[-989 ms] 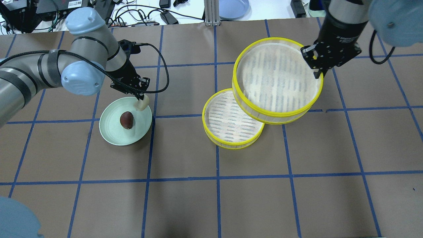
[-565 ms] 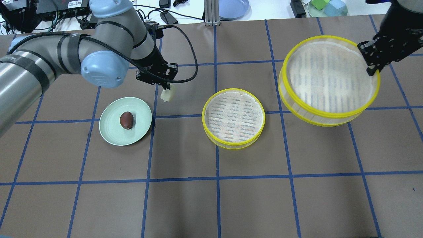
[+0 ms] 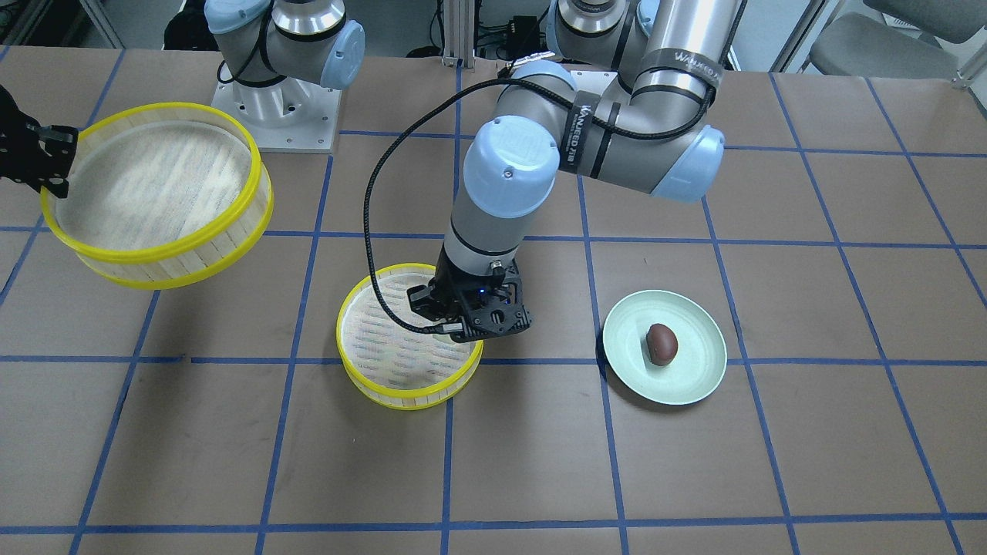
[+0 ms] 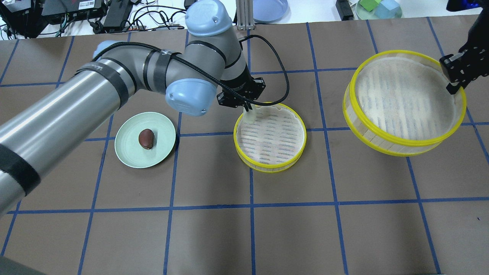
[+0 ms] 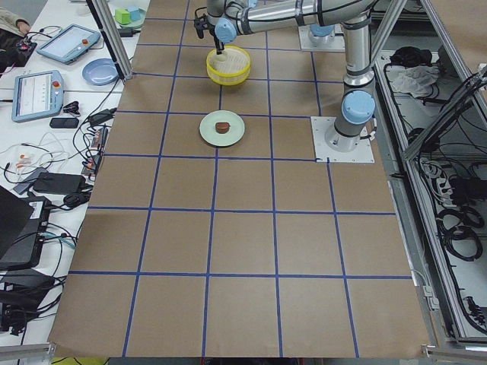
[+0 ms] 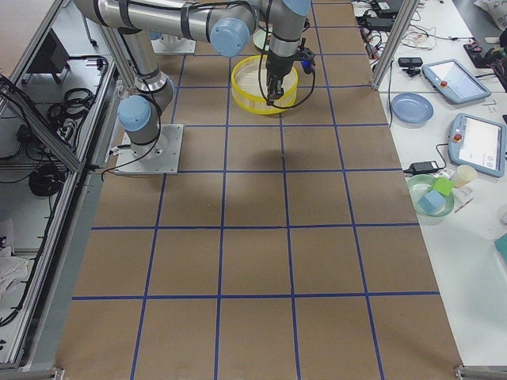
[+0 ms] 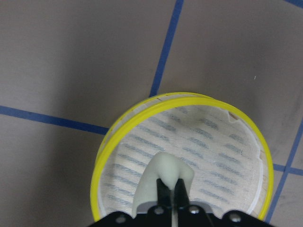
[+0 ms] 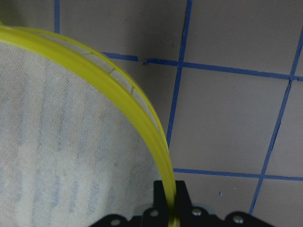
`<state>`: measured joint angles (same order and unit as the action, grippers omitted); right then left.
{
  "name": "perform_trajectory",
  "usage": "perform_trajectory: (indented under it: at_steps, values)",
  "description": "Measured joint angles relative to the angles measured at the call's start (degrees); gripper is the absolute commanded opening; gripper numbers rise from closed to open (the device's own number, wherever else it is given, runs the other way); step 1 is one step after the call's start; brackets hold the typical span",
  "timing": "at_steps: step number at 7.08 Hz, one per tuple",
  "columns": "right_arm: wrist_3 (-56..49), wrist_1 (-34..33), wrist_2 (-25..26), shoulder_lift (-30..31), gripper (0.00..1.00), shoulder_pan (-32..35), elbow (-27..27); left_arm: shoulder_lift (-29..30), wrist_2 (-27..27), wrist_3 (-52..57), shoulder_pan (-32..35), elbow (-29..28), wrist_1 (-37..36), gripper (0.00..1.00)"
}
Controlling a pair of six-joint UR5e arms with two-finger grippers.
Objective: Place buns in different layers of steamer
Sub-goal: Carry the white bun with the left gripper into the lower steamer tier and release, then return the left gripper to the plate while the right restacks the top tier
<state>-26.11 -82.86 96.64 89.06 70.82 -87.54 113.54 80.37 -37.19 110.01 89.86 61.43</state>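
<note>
My left gripper (image 4: 248, 109) is shut on the pale cream bun (image 4: 250, 116) and holds it above the left part of the steamer layer (image 4: 269, 168) that sits on the table. The wrist view shows the cream bun (image 7: 163, 179) between the fingers above that layer's slatted floor (image 7: 213, 151). The dark reddish-brown bun (image 4: 146, 138) lies on the pale green plate (image 4: 130, 157). My right gripper (image 4: 453, 87) is shut on the yellow rim of the second steamer layer (image 4: 405, 143) and holds it tilted above the table at the right.
Blue tape lines grid the brown table. A blue plate (image 4: 269, 8), a bowl of coloured blocks (image 4: 378, 8) and cables lie beyond the far edge. My left arm (image 4: 114, 88) spans over the table's left half, above the green plate.
My left gripper carried the cream bun right, from the green plate to over the table's steamer layer. My right gripper carried the other layer right, off the first one.
</note>
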Motion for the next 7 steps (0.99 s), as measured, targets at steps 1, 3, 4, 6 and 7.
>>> perform_trajectory:
  at_steps: [1,3,4,6,7]
  values:
    - [-0.06,0.04,-0.06,0.08,0.17,0.0,-0.08,1.12,-0.01,-1.74,1.22,0.39,-1.37,1.0]
    - [-0.08,0.06,-0.2,0.41,0.17,0.01,-0.46,1.56,0.0,-2.25,1.98,1.56,-2.48,1.0]
    - [-0.04,0.04,-0.26,0.6,0.17,0.07,-0.61,1.38,-0.04,-2.16,2.01,1.77,-2.58,1.0]
    - [2.0,-0.55,-0.52,0.57,0.17,1.15,-0.81,0.18,3.26,5.94,0.19,2.21,-2.02,1.0]
    - [4.25,-1.27,-0.87,-0.12,0.17,3.48,-0.85,-0.89,7.17,13.39,-3.2,3.09,-0.58,1.0]
